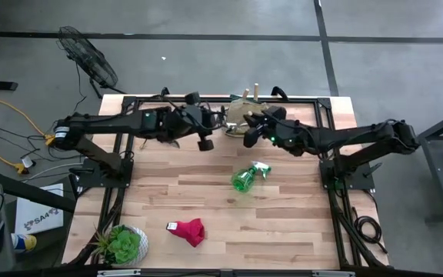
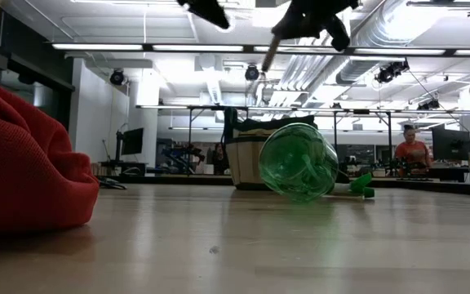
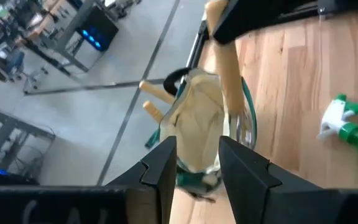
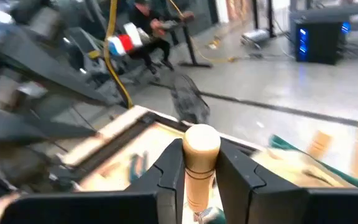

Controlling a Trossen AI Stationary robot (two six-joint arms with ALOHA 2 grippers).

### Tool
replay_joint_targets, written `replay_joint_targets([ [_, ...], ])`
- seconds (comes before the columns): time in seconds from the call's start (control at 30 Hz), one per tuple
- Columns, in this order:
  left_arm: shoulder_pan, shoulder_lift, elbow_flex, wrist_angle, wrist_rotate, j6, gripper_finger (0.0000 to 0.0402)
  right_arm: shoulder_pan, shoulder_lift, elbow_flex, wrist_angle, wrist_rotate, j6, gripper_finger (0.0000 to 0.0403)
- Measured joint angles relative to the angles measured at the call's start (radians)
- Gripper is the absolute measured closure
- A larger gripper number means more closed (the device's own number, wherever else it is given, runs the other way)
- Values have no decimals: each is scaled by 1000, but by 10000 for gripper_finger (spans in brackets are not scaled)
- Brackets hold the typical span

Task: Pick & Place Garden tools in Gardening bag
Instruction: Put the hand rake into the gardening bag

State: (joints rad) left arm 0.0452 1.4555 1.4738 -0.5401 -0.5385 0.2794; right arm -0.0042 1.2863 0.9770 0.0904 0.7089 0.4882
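Observation:
The tan gardening bag (image 1: pixel 239 114) with green trim stands at the table's far edge, and two wooden tool handles (image 3: pixel 156 93) stick up out of it. My right gripper (image 4: pixel 202 171) is above it, shut on a wooden-handled tool (image 2: pixel 266 53). My left gripper (image 3: pixel 194 168) hovers open just left of the bag with nothing between its fingers. A green spray bottle (image 1: pixel 246 177) lies on its side mid-table. A red glove (image 1: pixel 188 231) lies near the front edge. My right gripper pinches the tool's wooden handle (image 4: pixel 201 163) between its two fingers, just below its rounded free end, which sticks out past them. The fingers come from the table's right and lie across the handle. The tool hangs slanted, its metal end (image 3: pixel 243 127) over the bag's mouth.
A potted plant (image 1: pixel 121 245) stands at the near left corner. Bare wood lies between the bottle, the glove and the bag. People and desks show in the room beyond the table.

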Motion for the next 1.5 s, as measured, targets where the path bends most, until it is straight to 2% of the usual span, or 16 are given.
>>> replay_joint_targets([
  [0.13, 1, -51, 0, -66, 6, -52, 286, -28, -18, -1, -115, -7, 37, 348],
  [0.33, 17, -147, -62, -62, 45, -118, 286, -65, -20, 0, -159, -57, 68, 348],
  [0.47, 56, -219, -141, -42, 123, -197, 286, -83, -20, 0, -169, -80, 21, 348],
  [0.63, 101, -310, -263, 88, 289, -264, 286, -129, -20, 0, -171, -211, -87, 348],
  [0.7, 108, -335, -301, 136, 325, -288, 286, -149, -20, 0, -181, -246, -109, 348],
  [0.9, 106, -376, -373, 184, 324, -339, 286, -209, -20, 0, -216, -378, -157, 348],
  [1.07, 105, -375, -379, 177, 343, -364, 286, -245, -19, 0, -219, -408, -183, 348],
  [1.37, 105, -375, -379, 178, 349, -382, 286, -298, -29, -1, -213, -559, -202, 348],
  [1.5, 105, -375, -379, 178, 349, -385, 286, -314, -54, -1, -212, -595, -207, 348],
])
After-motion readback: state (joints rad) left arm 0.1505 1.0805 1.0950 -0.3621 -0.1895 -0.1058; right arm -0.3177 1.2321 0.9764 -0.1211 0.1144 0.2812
